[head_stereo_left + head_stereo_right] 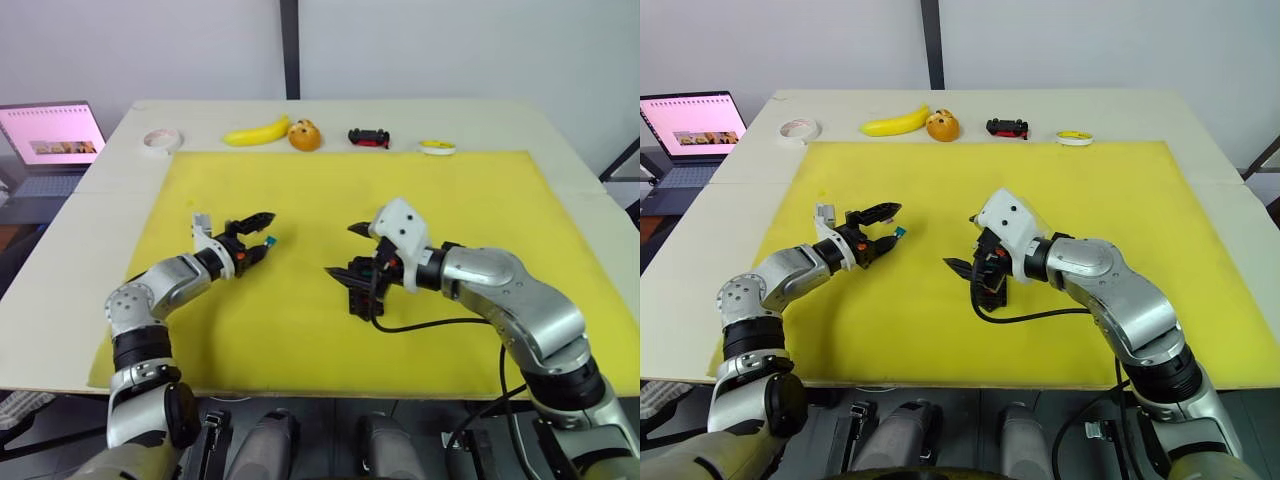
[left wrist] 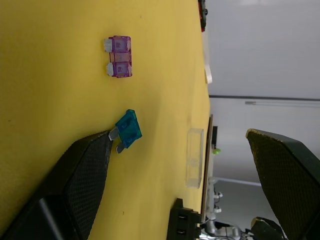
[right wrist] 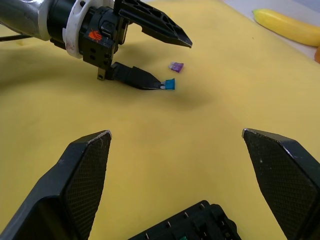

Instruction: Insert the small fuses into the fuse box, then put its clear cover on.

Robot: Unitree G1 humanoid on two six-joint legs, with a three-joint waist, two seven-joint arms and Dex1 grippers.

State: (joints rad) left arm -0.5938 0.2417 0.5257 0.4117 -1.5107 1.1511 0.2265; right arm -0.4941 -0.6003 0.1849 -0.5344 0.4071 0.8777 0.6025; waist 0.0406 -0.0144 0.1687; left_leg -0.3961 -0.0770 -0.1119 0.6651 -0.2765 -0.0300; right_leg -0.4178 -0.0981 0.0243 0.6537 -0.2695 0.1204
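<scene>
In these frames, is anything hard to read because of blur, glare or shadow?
Left wrist view: the clear cover nearly vanishes against the mat, the teal fuse stays crisp. Right wrist view: the fuse box is cut by the frame edge. Head views: even light, soft shadows.

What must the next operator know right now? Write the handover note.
Left gripper: open, one of its fingers touching the teal fuse on the yellow mat; purple fuse lies nearby.
Right gripper: open, empty, over the fuse box.
Clear cover: off, lying on the mat.
Done: something green sits in one slot; rest unclear.
To do: seat teal and purple fuses, fit cover.
</scene>
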